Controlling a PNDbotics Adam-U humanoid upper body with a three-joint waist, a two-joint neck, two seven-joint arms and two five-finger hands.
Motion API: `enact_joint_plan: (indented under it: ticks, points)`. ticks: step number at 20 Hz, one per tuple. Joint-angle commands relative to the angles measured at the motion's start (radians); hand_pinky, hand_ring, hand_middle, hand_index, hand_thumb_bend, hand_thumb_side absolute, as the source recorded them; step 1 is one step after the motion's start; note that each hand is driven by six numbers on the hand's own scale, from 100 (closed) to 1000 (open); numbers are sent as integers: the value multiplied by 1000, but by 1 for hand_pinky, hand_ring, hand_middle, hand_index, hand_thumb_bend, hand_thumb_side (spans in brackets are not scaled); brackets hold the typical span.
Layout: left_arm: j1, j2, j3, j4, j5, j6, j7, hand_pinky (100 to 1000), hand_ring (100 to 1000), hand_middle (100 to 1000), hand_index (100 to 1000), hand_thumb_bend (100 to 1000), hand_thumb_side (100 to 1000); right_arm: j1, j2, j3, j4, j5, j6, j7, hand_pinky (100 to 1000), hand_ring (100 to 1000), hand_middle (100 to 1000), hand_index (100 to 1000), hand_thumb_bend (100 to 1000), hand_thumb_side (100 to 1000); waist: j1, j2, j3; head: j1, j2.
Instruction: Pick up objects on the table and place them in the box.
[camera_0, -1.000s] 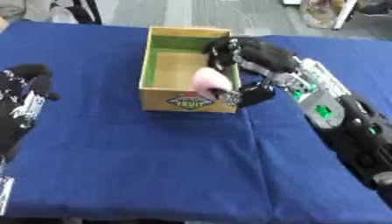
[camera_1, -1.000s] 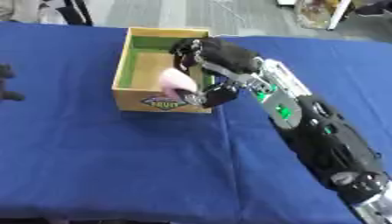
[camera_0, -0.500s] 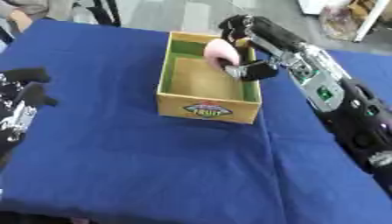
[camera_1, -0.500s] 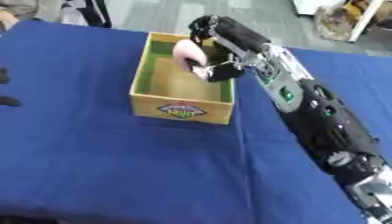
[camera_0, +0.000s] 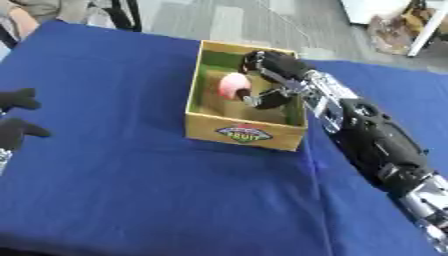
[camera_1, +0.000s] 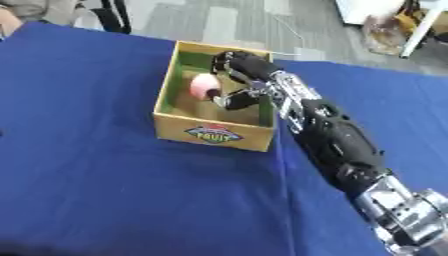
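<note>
A yellow cardboard box (camera_0: 246, 135) with a green inside and a fruit label stands open-topped on the blue table. My right hand (camera_0: 271, 75) reaches in over the box's right wall, its fingers curled round a pink, peach-like object (camera_0: 233, 85) held above the box floor. My left hand (camera_0: 17, 117) shows at the left edge of the left eye view, away from the box; its fingers look relaxed and hold nothing.
Blue cloth (camera_0: 131, 190) covers the whole table. Grey floor, chair legs (camera_0: 122, 12) and a white piece of furniture (camera_0: 424, 20) lie beyond the far edge.
The view has shifted, so the box sits lower and more central. My right hand, still holding the pink object, has moved from over the box's rim to inside it.
</note>
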Motion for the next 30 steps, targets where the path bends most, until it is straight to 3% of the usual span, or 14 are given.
enact_joint_plan:
  ticks: [1, 4, 5, 7, 10, 14, 19, 23, 25, 30]
  points:
    - [-15, 11, -2, -23, 6, 0, -8, 604, 922, 643, 731, 340, 410, -27, -19, -26, 38, 81, 26, -45, 724, 862, 727, 813, 154, 494, 4, -15, -1, -10, -8]
    - [-14, 12, -2, -21, 5, 1, -8, 604, 922, 643, 731, 341, 410, -27, -23, -33, 43, 104, 50, -62, 727, 866, 737, 882, 239, 514, 2, -18, -5, -10, -4]
    - [-14, 13, -2, -20, 5, 2, -7, 604, 922, 643, 731, 341, 410, -26, -25, -33, 42, 106, 54, -61, 734, 872, 747, 918, 305, 528, 2, -20, -7, -8, -3]
    - [-13, 13, -2, -19, 5, 2, -7, 604, 922, 643, 731, 341, 409, -24, -29, -34, 37, 104, 59, -51, 738, 878, 754, 936, 334, 525, 1, -22, -10, -6, 0]
    - [-10, 15, 1, -17, 6, 2, -5, 604, 922, 643, 731, 342, 409, -21, -37, -38, 12, 75, 59, -36, 734, 884, 750, 934, 296, 488, 3, -27, -19, 0, 3]
    - [3, 17, 9, -12, 4, 2, 4, 603, 923, 643, 731, 342, 411, -15, -63, -32, -91, -23, 57, -16, 725, 888, 741, 917, 241, 431, 5, -33, -48, 17, 8]
    - [30, 18, 27, 1, -6, 1, 21, 603, 925, 643, 730, 342, 417, 13, -119, -28, -285, -270, 90, 28, 695, 899, 695, 861, 111, 278, 12, -46, -105, 54, 23]
    - [58, 18, 48, 14, -20, -3, 40, 602, 927, 643, 729, 340, 420, 85, -157, -37, -452, -514, 156, 64, 669, 918, 656, 821, 100, 160, 18, -56, -167, 105, 36]
    - [72, 24, 60, 18, -28, -6, 53, 602, 927, 643, 729, 341, 421, 149, -175, -56, -545, -650, 193, 63, 658, 928, 637, 799, 100, 101, 18, -61, -195, 132, 42]
    - [96, 28, 92, 30, -45, -10, 86, 602, 930, 644, 729, 342, 424, 334, -197, -120, -775, -916, 270, 8, 640, 937, 613, 762, 100, 100, 15, -66, -252, 189, 51]
